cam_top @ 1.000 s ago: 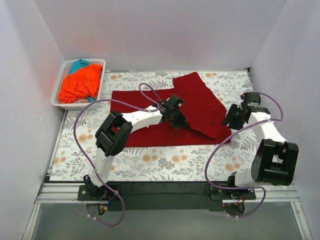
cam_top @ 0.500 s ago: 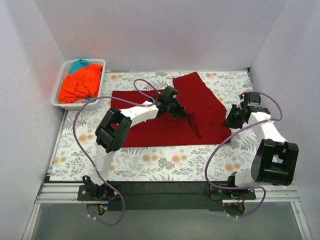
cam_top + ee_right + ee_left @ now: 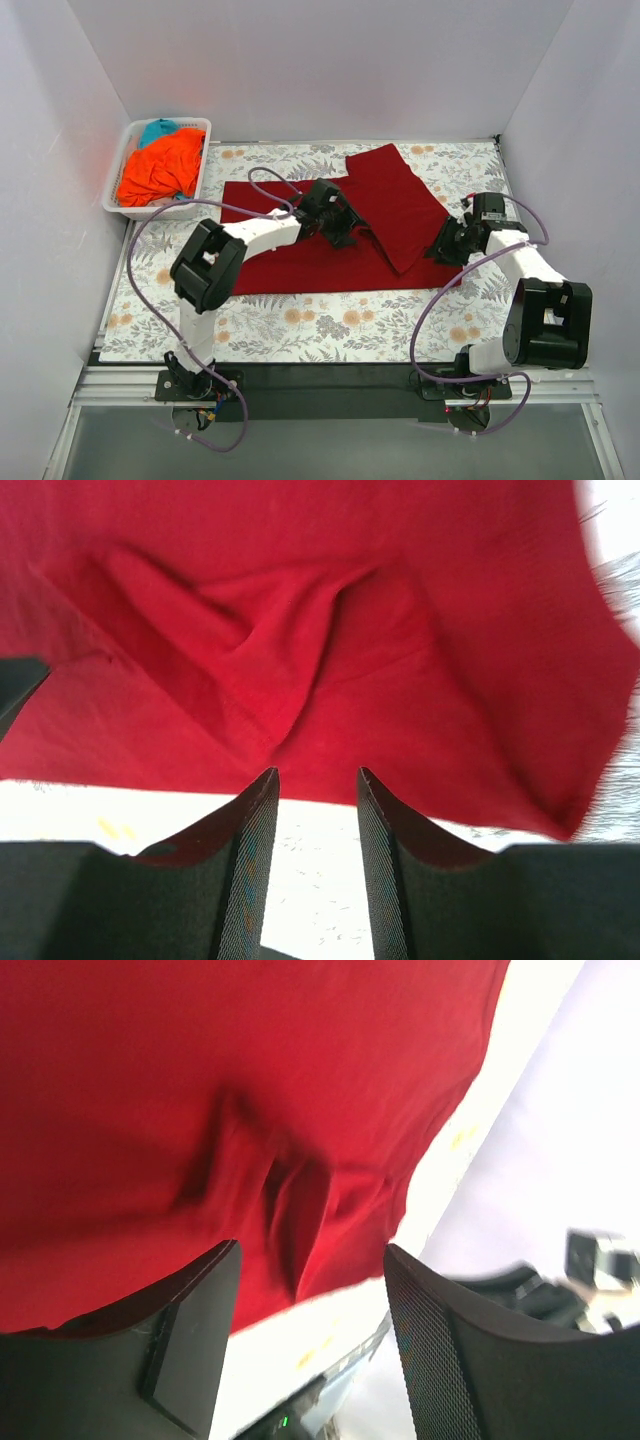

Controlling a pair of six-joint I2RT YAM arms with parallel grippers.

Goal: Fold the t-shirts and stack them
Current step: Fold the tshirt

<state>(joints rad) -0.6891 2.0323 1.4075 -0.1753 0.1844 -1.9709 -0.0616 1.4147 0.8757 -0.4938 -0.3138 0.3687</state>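
Floral worktop (image 3: 300, 330), red shirt (image 3: 300, 262) spread at centre, right part folded over, left end effector (image 3: 342, 233) fingers parted, empty, at the fold, right end effector (image 3: 446, 243) likewise at shirt's right edge, orange shirt (image 3: 160, 167) in basket (image 3: 124, 206).

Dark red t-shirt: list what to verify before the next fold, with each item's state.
1. Left gripper open, free of cloth: ok.
2. Right gripper open, nothing between its fingers: ok.
3. Dark red t-shirt flat: not ok; its right part lies folded over askew, with creases.
4. Whole shirt on the tablecloth: ok.
5. Orange t-shirt in the basket, out of the way: ok.
6. Cloth under the fold smooth: cannot tell.
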